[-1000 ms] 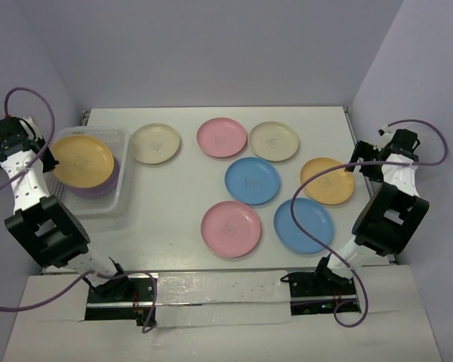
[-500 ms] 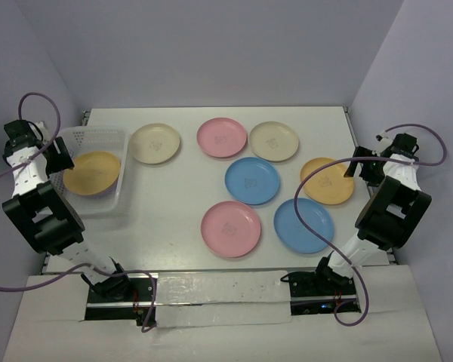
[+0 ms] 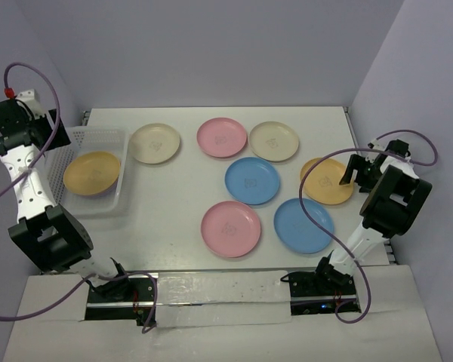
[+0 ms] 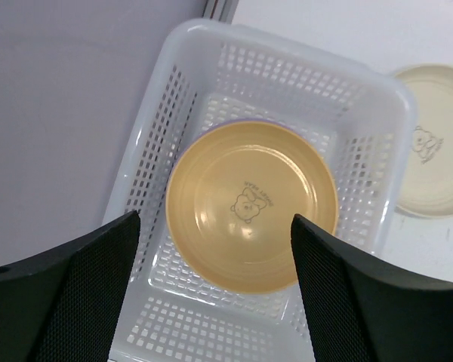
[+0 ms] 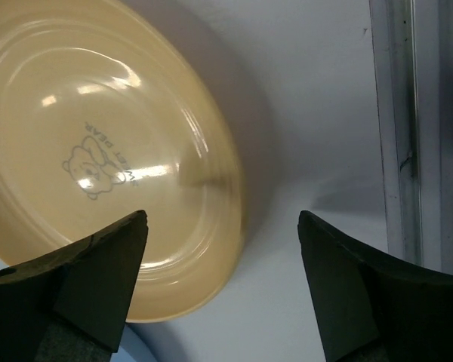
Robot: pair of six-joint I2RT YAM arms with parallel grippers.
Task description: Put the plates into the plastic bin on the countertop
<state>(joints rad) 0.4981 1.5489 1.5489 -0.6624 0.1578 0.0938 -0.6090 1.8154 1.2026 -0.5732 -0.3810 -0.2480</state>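
Raised since the earlier frame, the left gripper (image 4: pixel 215 226) hangs spread and empty over the plastic bin (image 4: pixel 287 47) at 9 o'clock, which holds a yellow-orange plate (image 4: pixel 251 205); the right gripper (image 5: pixel 220 226), spread, flanks a second yellow-orange plate (image 5: pixel 98 151) at 3 o'clock, one of seven plates left on the countertop (image 3: pixel 177 204).

We find open air between the left gripper (image 4: pixel 215 219), jaws spread, and the binned orange plate (image 4: pixel 251 205), though the plastic bin (image 4: pixel 287 54) walls it closely all round. The right gripper (image 5: pixel 223 219), open too, frames the second orange plate (image 5: pixel 98 151) at its rim, the edge rail (image 5: pixel 404 128) close beside. Bare countertop (image 3: pixel 174 200) lies between bin and pink plate (image 3: pixel 230 228).
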